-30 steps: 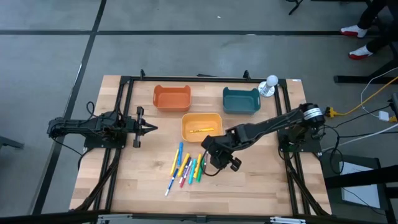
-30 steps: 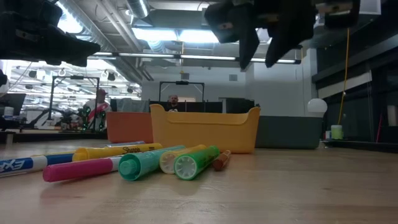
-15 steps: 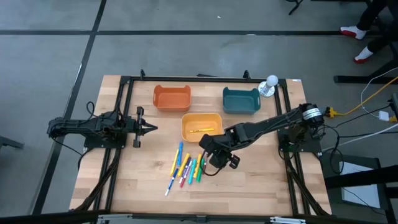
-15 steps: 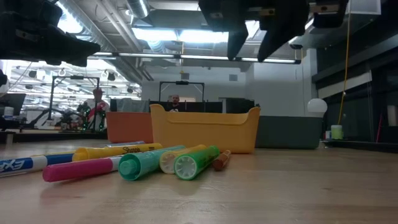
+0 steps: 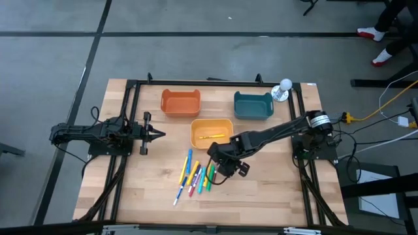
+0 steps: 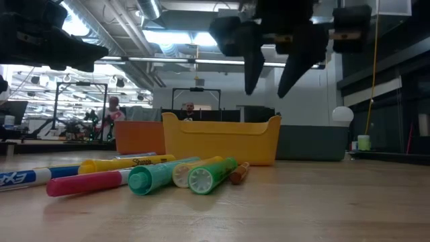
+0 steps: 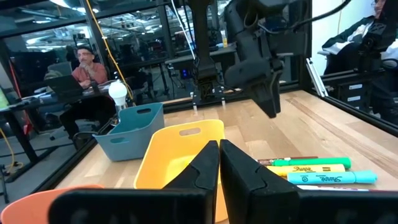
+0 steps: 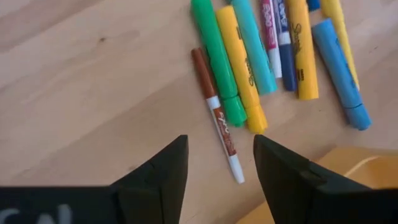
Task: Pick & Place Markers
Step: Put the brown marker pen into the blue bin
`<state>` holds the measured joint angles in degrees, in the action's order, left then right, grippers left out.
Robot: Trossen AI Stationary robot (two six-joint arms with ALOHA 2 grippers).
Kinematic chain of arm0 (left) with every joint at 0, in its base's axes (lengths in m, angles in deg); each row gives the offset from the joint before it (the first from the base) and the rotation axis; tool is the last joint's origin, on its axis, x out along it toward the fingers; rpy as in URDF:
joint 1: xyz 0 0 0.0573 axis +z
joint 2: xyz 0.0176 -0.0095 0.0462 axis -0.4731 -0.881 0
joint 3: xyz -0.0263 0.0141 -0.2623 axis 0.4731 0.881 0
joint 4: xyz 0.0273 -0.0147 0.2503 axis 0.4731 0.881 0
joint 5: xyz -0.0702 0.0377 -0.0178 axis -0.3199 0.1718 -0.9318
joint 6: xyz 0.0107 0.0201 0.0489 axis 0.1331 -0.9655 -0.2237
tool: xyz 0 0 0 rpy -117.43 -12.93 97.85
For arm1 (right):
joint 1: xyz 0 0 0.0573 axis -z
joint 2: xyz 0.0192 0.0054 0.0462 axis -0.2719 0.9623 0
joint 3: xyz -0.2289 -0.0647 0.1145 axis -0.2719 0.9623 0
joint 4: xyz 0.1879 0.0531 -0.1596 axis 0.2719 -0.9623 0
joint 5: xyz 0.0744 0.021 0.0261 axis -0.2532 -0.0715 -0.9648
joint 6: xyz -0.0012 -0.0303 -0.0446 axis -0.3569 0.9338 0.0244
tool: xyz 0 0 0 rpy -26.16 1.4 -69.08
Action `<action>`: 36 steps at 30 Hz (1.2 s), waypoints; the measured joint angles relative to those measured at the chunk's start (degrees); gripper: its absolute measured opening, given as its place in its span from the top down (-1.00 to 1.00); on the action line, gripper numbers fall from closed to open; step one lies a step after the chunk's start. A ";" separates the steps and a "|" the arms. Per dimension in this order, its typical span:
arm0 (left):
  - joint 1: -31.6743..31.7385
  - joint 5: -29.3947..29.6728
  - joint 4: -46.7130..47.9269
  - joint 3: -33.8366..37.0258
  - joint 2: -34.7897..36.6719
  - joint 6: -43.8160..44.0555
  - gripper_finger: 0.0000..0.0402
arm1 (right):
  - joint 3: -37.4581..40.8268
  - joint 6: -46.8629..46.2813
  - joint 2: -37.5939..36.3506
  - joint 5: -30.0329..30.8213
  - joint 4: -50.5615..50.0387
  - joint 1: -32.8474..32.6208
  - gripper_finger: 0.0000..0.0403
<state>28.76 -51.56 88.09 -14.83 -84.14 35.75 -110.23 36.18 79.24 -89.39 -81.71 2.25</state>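
Wooden table (image 5: 261,196) held the markers (image 5: 196,175) in a loose row. We saw the right gripper (image 8: 214,163) shift in from a second ago, jaws spread wider, empty, brown marker (image 8: 217,119) just ahead between them. Left gripper (image 5: 159,134) shut, parked. Grasp looked next.

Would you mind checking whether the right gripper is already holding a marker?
No: the right gripper is open and empty, hovering above a thin brown marker that lies flat on the table.
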 joint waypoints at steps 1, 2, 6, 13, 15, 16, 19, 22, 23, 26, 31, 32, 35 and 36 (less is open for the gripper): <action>0.00 0.00 -0.04 0.00 0.01 0.00 0.96 | 0.00 0.34 0.49 0.22 -0.05 0.07 0.11; 0.01 0.02 -0.02 0.00 -0.01 0.00 0.96 | 0.00 0.89 1.02 0.21 -0.10 0.24 0.11; 0.01 0.02 -0.02 0.01 0.00 0.00 0.95 | 0.00 1.92 2.94 0.25 -0.05 0.68 0.11; 0.00 0.02 -0.02 0.00 0.00 0.00 0.95 | 0.00 3.24 6.08 3.26 0.47 1.59 0.11; 0.00 0.02 -0.02 0.00 0.01 0.02 0.96 | 0.00 3.54 6.61 3.70 0.51 1.90 0.11; -0.01 0.02 -0.02 0.00 0.01 0.00 0.96 | 0.00 3.77 6.92 3.68 0.73 2.06 0.11; -0.01 0.02 -0.02 0.00 0.01 0.00 0.95 | 0.02 4.31 7.17 3.77 0.86 2.44 0.11; 0.00 0.01 -0.02 0.01 0.01 0.00 0.94 | 0.02 4.59 7.46 3.71 2.08 2.68 0.11; 0.01 0.02 -0.03 0.02 0.00 0.00 0.94 | 0.02 4.63 7.50 3.73 2.06 2.82 0.11; 0.02 0.00 -0.02 0.00 0.00 0.00 0.94 | 0.00 4.69 8.05 3.69 3.39 3.16 0.11; 0.00 0.00 -0.02 0.00 0.01 0.00 0.96 | 0.05 5.32 8.76 3.70 3.46 3.68 0.11; 0.01 0.00 -0.02 0.00 0.01 0.00 0.96 | 0.05 5.44 8.96 3.70 3.43 3.75 0.11; 0.02 0.02 -0.03 0.00 0.00 0.00 0.94 | 0.04 5.61 9.72 3.69 3.67 3.72 0.11; 0.00 0.00 -0.02 0.00 0.00 0.00 0.94 | 0.04 5.64 9.99 3.68 3.66 3.72 0.11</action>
<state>28.76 -51.56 88.06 -14.83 -84.14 35.75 -110.19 41.82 89.23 -85.71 -78.05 5.97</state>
